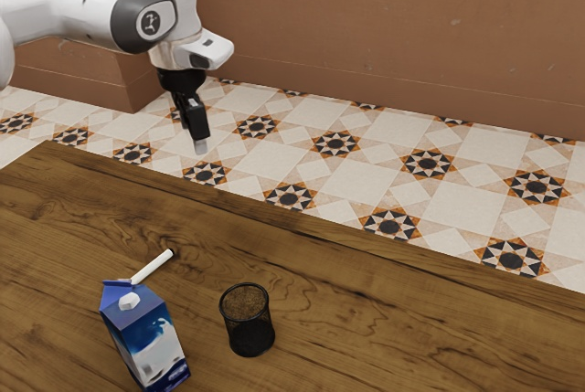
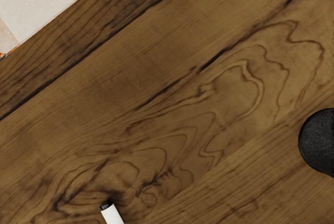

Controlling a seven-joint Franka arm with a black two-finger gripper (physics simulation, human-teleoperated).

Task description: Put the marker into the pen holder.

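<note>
My gripper (image 1: 200,143) hangs high above the table's far side, well away from the marker and pen holder; its state cannot be told from this angle. The white marker (image 1: 153,266) with a black end lies on the wood beside the milk carton, which hides part of it. In the wrist view, the black end and some of the white body of the marker (image 2: 112,215) appear. A black mesh pen holder (image 1: 249,321) stands upright to the exterior view's right of the carton. Part of the pen holder (image 2: 318,141) is also in the wrist view.
The blue and white milk carton (image 1: 146,337) stands close to the marker, toward the exterior view's lower left. The wooden table (image 1: 384,310) has its far edge below the gripper, with tiled floor (image 1: 366,168) and a brown wall (image 1: 384,36) beyond.
</note>
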